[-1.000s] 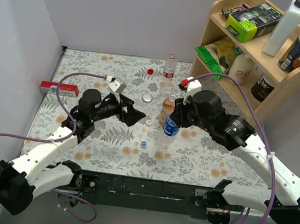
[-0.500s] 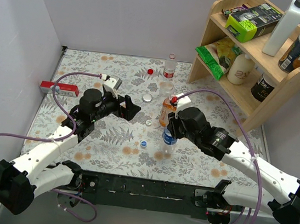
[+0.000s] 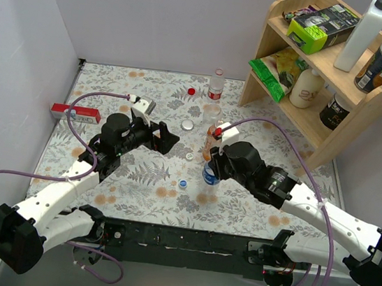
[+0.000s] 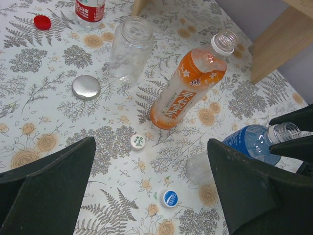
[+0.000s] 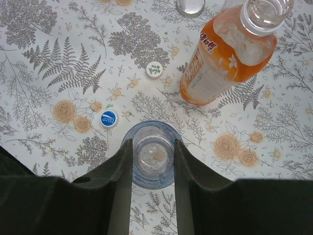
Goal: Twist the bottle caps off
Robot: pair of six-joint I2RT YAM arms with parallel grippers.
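Right gripper (image 5: 152, 159) pinches the open neck of the blue-labelled bottle (image 4: 250, 147). Left gripper (image 3: 165, 141) is spread wide and empty.

Ahead of the left jaws stand the orange bottle (image 4: 188, 90) and squat jar (image 4: 131, 46), mouths bare. The red-label bottle (image 4: 89, 9) is farther off, its top unclear.

Red cap (image 4: 42, 22), silver cap (image 4: 86, 87), white cap (image 4: 138, 141) and blue cap (image 4: 170, 198) lie loose on the table (image 4: 58, 122).

Unscrewing looks finished; only the release remains.

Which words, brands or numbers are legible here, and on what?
Nothing reads clearly.
The orange-liquid bottle: white Chinese characters, blurred.
The red-labelled bottle: white characters, cut off by the frame.
The bluish-white cap: blue print, too small.
The white cap: green mark, too small.
The blue-labelled bottle: label print unreadable.
The green-and-black box: print too small.
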